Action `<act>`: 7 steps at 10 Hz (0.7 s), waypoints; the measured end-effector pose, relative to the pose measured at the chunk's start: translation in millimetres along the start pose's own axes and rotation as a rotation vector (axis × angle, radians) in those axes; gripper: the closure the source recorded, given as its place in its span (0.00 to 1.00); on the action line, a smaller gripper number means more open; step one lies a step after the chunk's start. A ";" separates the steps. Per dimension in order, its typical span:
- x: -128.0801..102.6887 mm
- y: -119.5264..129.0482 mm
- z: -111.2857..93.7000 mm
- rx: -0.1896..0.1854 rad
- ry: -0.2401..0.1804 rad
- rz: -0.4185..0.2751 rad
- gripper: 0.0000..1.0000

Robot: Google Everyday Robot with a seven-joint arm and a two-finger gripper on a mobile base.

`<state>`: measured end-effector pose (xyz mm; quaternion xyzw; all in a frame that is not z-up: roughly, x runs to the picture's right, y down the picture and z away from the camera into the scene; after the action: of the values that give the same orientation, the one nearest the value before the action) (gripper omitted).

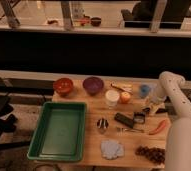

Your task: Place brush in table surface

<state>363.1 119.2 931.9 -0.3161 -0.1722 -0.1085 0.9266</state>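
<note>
We see the arm (173, 95) bent down, gripper (151, 107) by the small dark brush (140, 118); we cannot tell its grip.

The white arm (178, 99) is seen rising from the 5 o'clock corner of the view, bent at an elbow toward 2 o'clock and turned downward. The claw (152, 110) is held low at about 3 o'clock, pointed down.

The tool (150, 106) hangs low over the table surface (94, 109), seemingly touching the brush (140, 118).
</note>
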 end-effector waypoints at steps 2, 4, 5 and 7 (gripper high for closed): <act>0.0 0.0 0.0 0.000 0.000 0.000 0.97; 0.0 0.0 0.0 0.000 0.000 0.000 0.87; 0.0 0.0 0.0 0.000 0.000 0.000 0.78; 0.0 0.0 0.0 0.000 0.000 0.000 0.57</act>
<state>363.1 119.2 931.8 -0.3161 -0.1723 -0.1085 0.9266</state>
